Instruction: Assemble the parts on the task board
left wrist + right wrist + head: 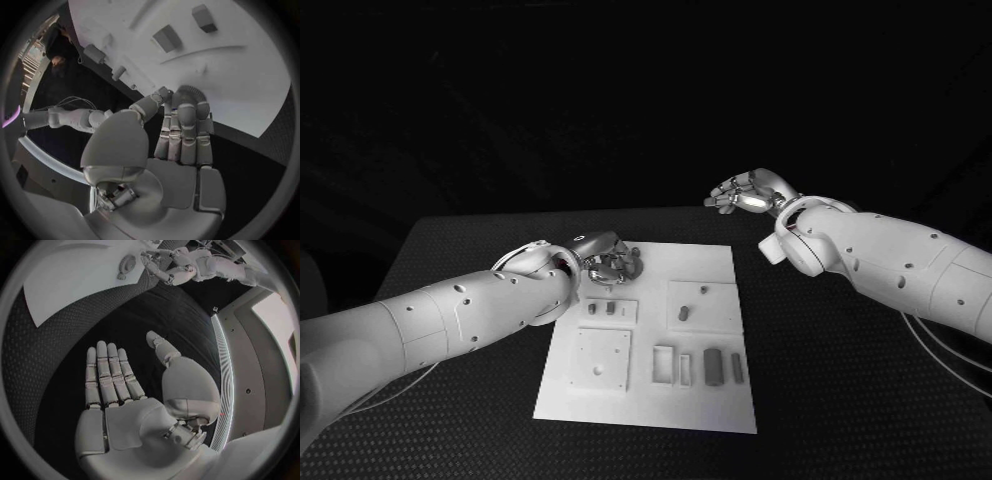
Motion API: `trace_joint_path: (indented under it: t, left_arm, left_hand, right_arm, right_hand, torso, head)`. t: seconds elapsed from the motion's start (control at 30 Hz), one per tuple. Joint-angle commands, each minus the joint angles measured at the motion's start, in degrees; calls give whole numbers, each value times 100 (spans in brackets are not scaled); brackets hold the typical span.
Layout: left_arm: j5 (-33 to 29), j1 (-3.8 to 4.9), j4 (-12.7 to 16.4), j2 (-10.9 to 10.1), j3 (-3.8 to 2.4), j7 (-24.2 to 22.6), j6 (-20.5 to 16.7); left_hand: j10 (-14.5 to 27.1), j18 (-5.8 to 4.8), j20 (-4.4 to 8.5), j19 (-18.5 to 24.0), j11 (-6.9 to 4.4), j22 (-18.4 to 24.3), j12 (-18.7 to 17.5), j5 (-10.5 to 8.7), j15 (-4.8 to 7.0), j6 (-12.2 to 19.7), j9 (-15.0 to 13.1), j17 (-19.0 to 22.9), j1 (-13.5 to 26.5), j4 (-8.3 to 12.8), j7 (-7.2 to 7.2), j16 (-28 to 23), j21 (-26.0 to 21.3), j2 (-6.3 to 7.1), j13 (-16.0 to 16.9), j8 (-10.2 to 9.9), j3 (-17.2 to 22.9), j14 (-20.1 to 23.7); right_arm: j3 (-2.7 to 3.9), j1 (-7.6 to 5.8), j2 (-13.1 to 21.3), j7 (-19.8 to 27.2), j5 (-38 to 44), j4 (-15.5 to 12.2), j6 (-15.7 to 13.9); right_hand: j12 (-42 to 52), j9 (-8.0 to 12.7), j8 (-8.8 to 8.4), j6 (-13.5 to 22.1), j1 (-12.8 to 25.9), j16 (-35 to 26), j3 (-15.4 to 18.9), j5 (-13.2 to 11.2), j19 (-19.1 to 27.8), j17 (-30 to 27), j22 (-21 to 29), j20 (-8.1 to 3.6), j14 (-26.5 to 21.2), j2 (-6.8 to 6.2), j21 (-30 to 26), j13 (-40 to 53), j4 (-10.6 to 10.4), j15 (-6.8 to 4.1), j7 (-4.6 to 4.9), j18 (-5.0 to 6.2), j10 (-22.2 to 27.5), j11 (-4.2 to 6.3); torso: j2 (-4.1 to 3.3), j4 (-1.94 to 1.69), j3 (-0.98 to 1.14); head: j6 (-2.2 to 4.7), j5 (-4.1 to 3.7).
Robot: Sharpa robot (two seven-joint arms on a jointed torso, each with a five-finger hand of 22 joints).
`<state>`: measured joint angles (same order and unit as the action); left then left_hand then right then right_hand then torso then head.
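Left hand (181, 135) fingers pinching round dark part (189, 93) over task board (711, 260), right hand (119, 390) fingers apart.

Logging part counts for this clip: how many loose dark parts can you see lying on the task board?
At least 5 on the task board: two small by the left hand, one mid-right, two bars near front. Others may be hidden.

The head camera looks down from above at the flat white task board (661, 340) on the black textured table (848, 400), from some way off. The left wrist camera sits close behind the silver left hand (181, 130), facing the board's edge. The right wrist camera looks past the silver right hand (112, 380) across the table; it shares the board (75, 275) with both other views.
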<state>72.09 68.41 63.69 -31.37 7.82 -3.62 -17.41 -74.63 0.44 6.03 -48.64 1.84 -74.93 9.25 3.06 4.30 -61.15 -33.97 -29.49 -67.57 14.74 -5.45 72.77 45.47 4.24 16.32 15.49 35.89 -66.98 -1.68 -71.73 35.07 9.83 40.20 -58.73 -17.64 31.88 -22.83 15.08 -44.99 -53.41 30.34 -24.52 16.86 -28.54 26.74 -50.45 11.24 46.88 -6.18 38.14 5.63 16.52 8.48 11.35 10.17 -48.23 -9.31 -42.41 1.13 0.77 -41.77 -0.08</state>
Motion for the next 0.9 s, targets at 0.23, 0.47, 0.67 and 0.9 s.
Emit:
trace_joint_path:
  t: [0.23,0.47,0.67,0.9]
  left_arm:
    - [-361,12,243,-347,-61,-60,252]
    - [-314,9,329,-617,-56,-70,267]
    - [-314,5,337,-700,-53,-56,274]
    - [-309,-2,269,-661,-50,-69,313]
  left_hand:
    - [-44,44,373,-3,9,-104,-36,31,18,-46,0,13,26,2,-6,13,26,-52,2,22,48,-38]
    - [-49,44,377,-9,8,-105,-44,28,19,-47,2,13,27,10,-6,19,31,-50,1,21,55,-49]
    - [-51,43,380,-13,8,-105,-50,28,19,-47,4,15,29,12,-7,22,34,-49,0,20,60,-54]
    - [-52,43,383,-18,8,-104,-58,26,19,-46,6,16,28,15,-7,26,37,-50,-2,18,66,-60]
  right_arm:
    - [2,1,27,36,3,-14,73]
    - [2,1,53,33,3,-34,72]
    - [2,1,63,34,3,-39,69]
    - [2,1,61,35,3,-44,70]
  right_hand:
    - [38,7,40,14,65,29,-28,31,5,-11,-8,43,-54,-3,-29,-11,-8,0,88,77,-34,-8]
    - [40,9,41,13,63,31,-28,31,5,-14,-10,44,-55,-4,-29,-15,-8,0,88,78,-34,-8]
    - [41,10,42,13,63,32,-29,32,5,-16,-11,44,-55,-4,-30,-18,-8,0,88,79,-34,-7]
    - [43,11,43,13,62,34,-30,32,5,-18,-13,45,-56,-3,-30,-21,-8,0,88,80,-34,-7]
  torso:
    - [-1,-3,-3]
    - [-5,-6,2]
    - [-6,-1,-10]
    - [-4,3,0]
  head:
    - [1,14]
    - [-1,24]
    - [-8,26]
    - [-16,45]
